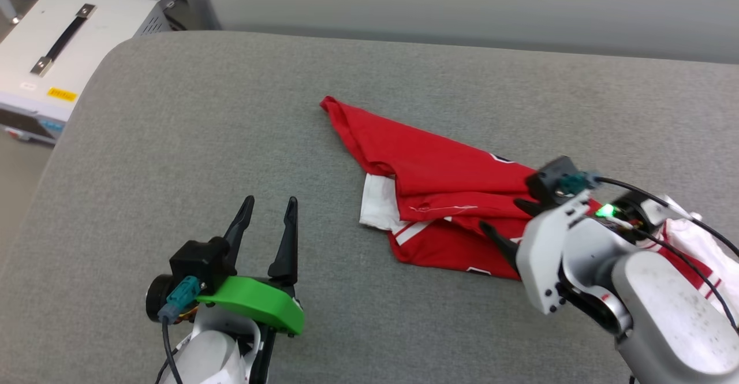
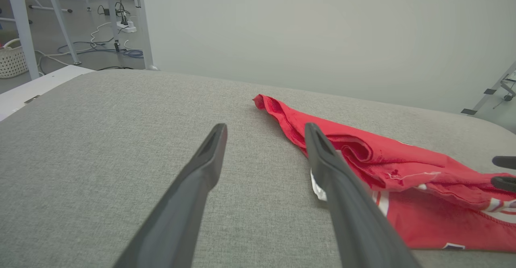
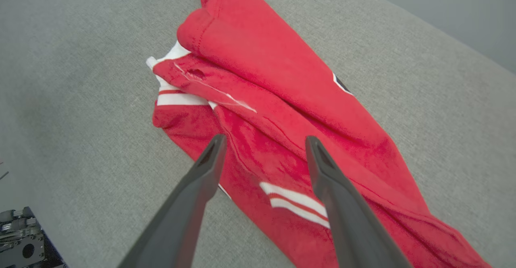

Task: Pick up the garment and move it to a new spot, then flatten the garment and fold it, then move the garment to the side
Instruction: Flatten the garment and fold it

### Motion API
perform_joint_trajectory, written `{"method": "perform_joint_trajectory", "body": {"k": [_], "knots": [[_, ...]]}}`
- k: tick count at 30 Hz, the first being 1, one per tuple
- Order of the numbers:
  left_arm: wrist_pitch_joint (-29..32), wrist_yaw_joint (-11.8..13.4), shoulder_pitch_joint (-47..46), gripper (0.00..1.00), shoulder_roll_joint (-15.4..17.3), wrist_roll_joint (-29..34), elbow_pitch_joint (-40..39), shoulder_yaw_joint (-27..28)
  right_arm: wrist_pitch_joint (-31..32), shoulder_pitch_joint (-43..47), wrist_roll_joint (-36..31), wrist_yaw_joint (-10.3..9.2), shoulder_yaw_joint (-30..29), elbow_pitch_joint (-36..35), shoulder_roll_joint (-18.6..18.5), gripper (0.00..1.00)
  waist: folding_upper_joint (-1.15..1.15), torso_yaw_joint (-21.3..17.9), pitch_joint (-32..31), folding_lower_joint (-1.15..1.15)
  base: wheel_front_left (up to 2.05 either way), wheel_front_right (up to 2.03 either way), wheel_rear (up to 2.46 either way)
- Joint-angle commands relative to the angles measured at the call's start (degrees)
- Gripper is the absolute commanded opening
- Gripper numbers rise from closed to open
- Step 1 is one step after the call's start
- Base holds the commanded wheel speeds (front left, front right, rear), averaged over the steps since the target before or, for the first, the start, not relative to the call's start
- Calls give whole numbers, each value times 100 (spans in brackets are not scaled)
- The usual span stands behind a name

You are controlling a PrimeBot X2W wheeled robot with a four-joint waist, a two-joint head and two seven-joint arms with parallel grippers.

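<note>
Currently red jersey T-shirt [image 1: 439, 182] lies crumpled on grey table [image 1: 231, 112], under and ahead of right pincer [image 1: 501, 215], which gapes wide, empty; left pincer [image 1: 271, 200] likewise, shirt off its right finger. Cloth judged soft, light, limp: pinch a hem corner.
</note>
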Motion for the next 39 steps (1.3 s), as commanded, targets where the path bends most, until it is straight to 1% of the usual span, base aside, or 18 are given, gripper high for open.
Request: {"method": "perform_joint_trajectory", "body": {"k": [1,7,9,13,14,15,16,21,27,32,37,38,39], "knots": [[-42,-26,-115,100,-45,-5,34,-21,53,-257,56,-5,226,110,-63,100,0,184,161,0,0,0,0],[-84,-107,-267,100,-179,6,175,-99,88,-1076,313,-5,1109,937,-95,100,0,432,340,0,0,0,0],[-97,-125,-301,100,-215,7,221,-100,-3,-1282,379,-5,1277,1246,-100,100,0,496,383,0,0,0,0],[-115,-154,-322,100,-255,15,303,-72,-159,-1546,537,-5,1435,1839,-64,100,0,553,415,0,0,0,0],[-118,-162,-326,100,-263,19,318,-67,-192,-1591,575,-5,1462,1935,-56,52,0,560,418,0,0,0,0],[-121,-171,-335,100,-272,23,339,-60,-269,-1653,605,-5,1480,2032,-57,8,0,565,417,0,0,0,0],[-123,-177,-340,100,-278,26,356,-53,-328,-1694,641,-5,1478,2103,-53,0,0,565,412,0,0,0,0],[-130,-193,-318,100,-306,43,411,0,-751,-1944,803,-5,1221,2348,-55,0,0,517,353,0,0,0,0],[-133,-232,-308,100,-334,81,407,46,-1166,-2202,894,-5,445,2743,-207,0,0,445,318,0,0,0,0],[-134,-270,-298,100,-351,120,406,74,-1378,-2137,971,-5,-343,3438,-333,0,0,422,338,0,0,0,0],[-134,-295,-279,100,-361,139,442,104,-1592,-1853,1087,-5,-750,4087,-287,0,0,389,361,0,0,0,0],[-134,-302,-278,100,-361,144,453,106,-1650,-1781,1116,-5,-799,4209,-261,11,0,380,362,0,0,0,0],[-134,-305,-277,100,-361,148,461,109,-1714,-1727,1157,-5,-845,4291,-229,33,0,372,361,0,0,0,0]]}}
